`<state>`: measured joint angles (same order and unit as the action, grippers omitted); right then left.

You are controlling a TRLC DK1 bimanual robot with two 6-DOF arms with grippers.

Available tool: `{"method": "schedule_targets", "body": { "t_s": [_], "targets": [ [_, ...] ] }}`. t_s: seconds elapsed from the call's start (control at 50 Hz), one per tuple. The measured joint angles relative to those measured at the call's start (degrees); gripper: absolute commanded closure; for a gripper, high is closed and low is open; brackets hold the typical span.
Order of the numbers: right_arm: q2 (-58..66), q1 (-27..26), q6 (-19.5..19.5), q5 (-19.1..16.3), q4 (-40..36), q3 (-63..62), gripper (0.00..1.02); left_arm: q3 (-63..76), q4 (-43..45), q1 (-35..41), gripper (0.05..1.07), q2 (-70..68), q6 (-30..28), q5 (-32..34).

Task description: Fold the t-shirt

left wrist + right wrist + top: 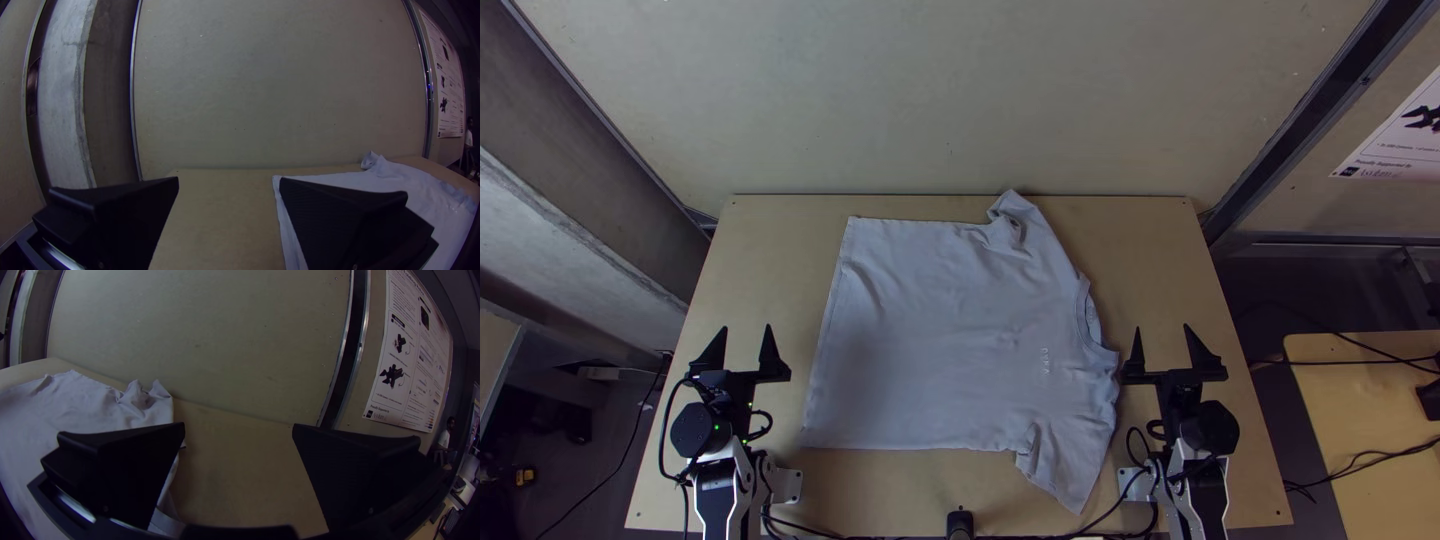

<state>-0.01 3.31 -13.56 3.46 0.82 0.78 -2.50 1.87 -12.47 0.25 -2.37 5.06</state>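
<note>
The surface (900, 492) bears the t-shirt (940, 340), spread flat between the left fingers (770, 356) and right fingers (1199, 354), both pairs wide and empty. Its collar (1091, 322) lies near the right ones. The first fold seems due; each pair should probably reach inward and pinch an edge.

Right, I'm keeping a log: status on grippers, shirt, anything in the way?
Left gripper open, empty. Right gripper open, empty, beside shirt. Shirt spread, sleeves rumpled. Possible snag: cable by near-side sleeve.
</note>
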Motion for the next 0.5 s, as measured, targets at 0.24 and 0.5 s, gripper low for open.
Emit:
{"method": "schedule_targets", "body": {
  "t_s": [0.24,0.5],
  "targets": [
    [0.00,0.31,0.00,-0.02,0.00,0.00,0.04,0.00,-0.26,0.37,0.10,0.00,1.11,-1.09],
    [0.00,0.33,0.00,0.00,0.00,0.00,0.04,0.00,-0.26,0.37,0.10,0.00,1.29,-1.27]
  ]
}}
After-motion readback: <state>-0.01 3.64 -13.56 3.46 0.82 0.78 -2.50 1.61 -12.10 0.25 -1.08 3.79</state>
